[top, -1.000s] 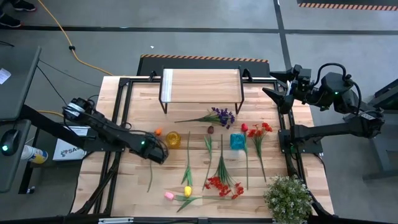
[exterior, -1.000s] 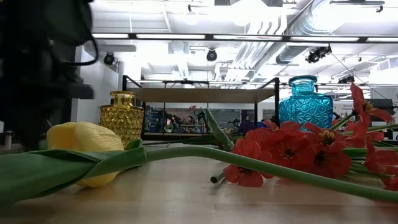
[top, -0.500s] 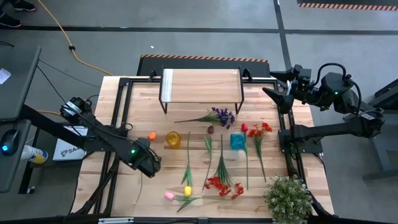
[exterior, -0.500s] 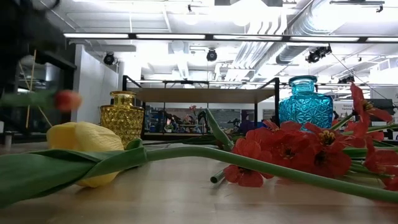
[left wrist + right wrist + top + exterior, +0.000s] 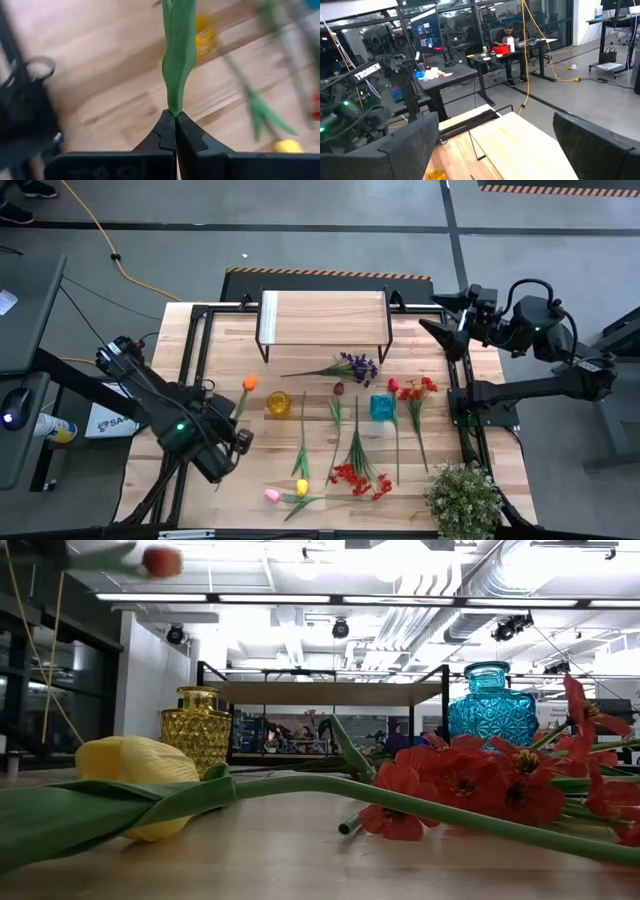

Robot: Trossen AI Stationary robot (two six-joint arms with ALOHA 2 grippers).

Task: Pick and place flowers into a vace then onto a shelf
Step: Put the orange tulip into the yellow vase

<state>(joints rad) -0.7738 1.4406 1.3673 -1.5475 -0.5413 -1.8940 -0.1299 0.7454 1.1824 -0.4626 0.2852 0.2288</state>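
We find the jaws of the left gripper (image 5: 175, 116) pressed together on the green stem of the orange-headed artificial tulip (image 5: 249, 382), which rises from the pinch point. A second ago this flower lay flat on the butcher-block tabletop (image 5: 230, 330) beside the yellow faceted glass vase (image 5: 278, 404); half a second ago it was lifting. Its head now sits well above the vase mouth in the low view. We judge the pick complete and insertion next: the stem end must be swung over the vase, which stands just ahead of the jaws. The blue faceted glass vase (image 5: 382, 407) stands further right. The light wood plank shelf (image 5: 322, 318) is unloaded. The right gripper (image 5: 445, 315) waits spread apart high above the table's back right corner.
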